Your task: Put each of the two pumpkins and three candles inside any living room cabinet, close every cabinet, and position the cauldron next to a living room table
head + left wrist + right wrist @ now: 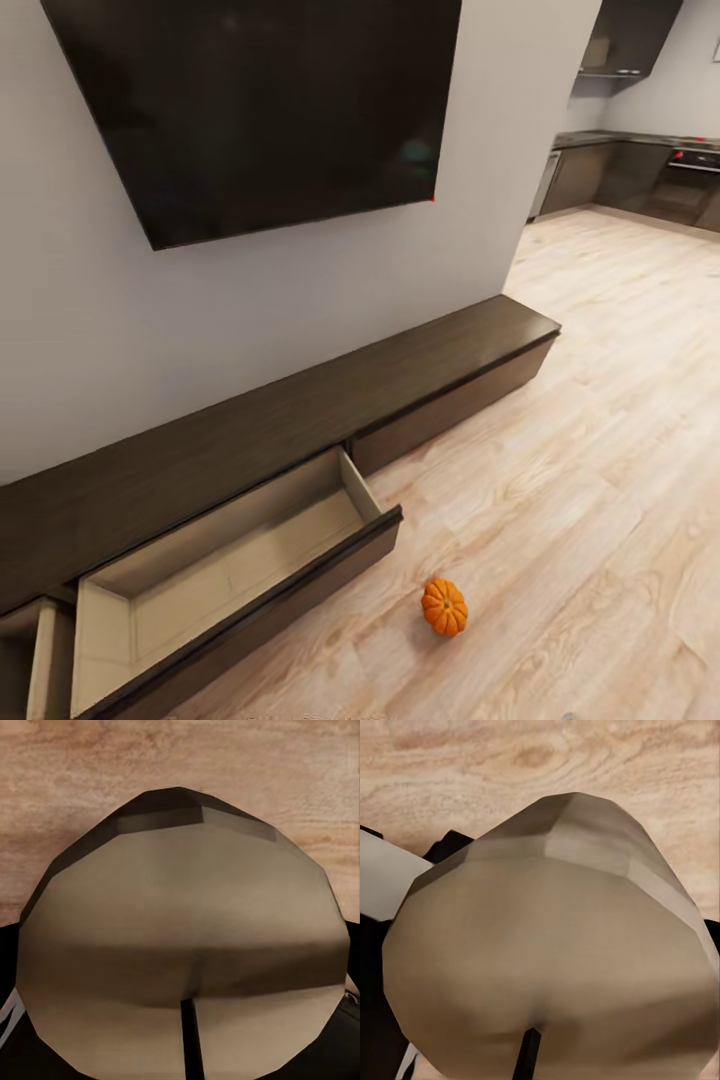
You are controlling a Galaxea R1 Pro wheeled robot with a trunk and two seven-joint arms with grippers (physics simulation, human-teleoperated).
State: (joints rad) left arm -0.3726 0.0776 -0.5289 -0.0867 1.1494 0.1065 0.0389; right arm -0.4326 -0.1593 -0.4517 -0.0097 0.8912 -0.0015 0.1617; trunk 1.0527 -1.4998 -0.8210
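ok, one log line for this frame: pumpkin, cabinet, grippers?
pumpkin: on floor, beside open drawer | cabinet: drawer open, looks empty | grippers: state unclear

Light wood plank floor [600, 420], one small orange pumpkin [444, 607] sitting on it just in front of the open drawer [230, 570], long low dark cabinet [300, 420] standing on it against the wall

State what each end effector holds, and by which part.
Cannot be told: the wrist views don't reveal the fingers. The pumpkin lies unheld on the floor.
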